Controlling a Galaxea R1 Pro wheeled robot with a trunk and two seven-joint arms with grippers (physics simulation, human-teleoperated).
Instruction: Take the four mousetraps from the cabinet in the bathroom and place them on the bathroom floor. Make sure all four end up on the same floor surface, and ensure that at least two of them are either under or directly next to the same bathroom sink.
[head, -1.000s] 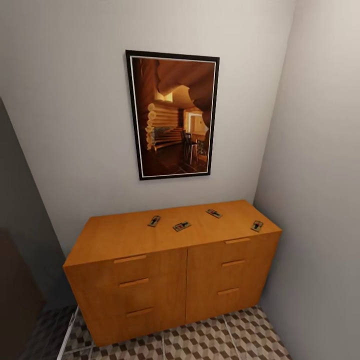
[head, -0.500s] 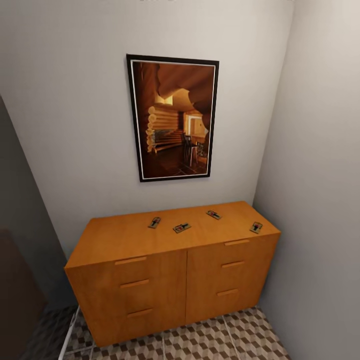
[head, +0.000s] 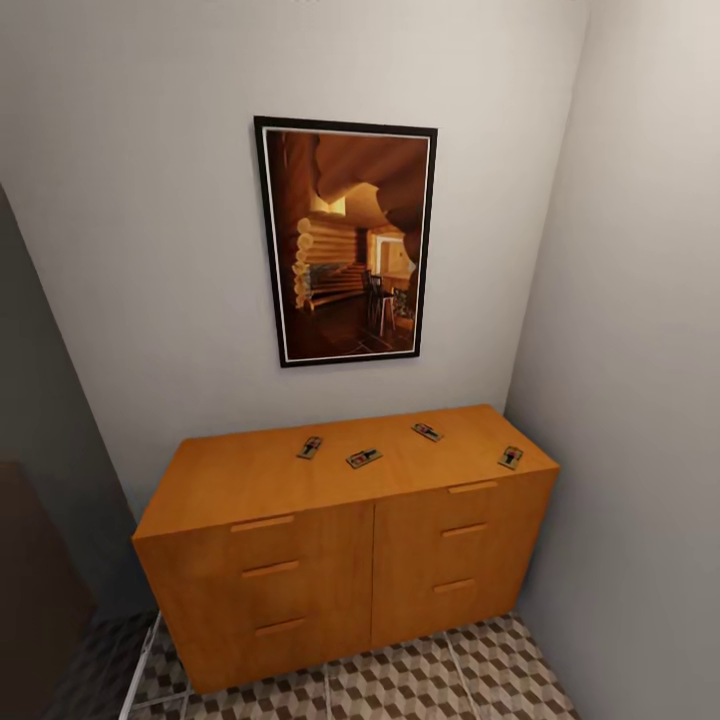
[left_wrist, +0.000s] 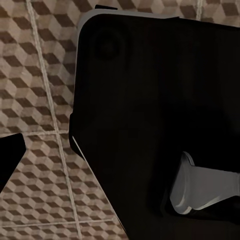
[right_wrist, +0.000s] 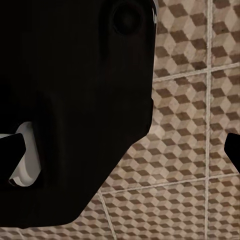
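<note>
Head view: a low, wide orange-brown cabinet (head: 345, 560) stands against a pale wall in a narrow corner, its drawers fronted with slim bar handles. Four small mousetraps lie on its top, well apart from one another: the first mousetrap (head: 309, 447) towards the left, the second mousetrap (head: 364, 458) just right of it and nearer the front edge, the third mousetrap (head: 427, 432) further back, and the fourth mousetrap (head: 511, 457) near the right end. Above the cabinet hangs a black-framed picture (head: 345, 240) of a log-cabin interior. The bathroom floor (head: 440, 680), tiled in a brown, beige and white cube pattern, shows in front of the cabinet.

Left wrist view: a large dark part of the robot's body (left_wrist: 160, 125) sits over the cube-pattern tiles. Whether the left gripper is open or closed cannot be told.

Right wrist view: another dark robot part (right_wrist: 70, 100) covers much of the same tiled floor. The right gripper's state cannot be told either.
</note>
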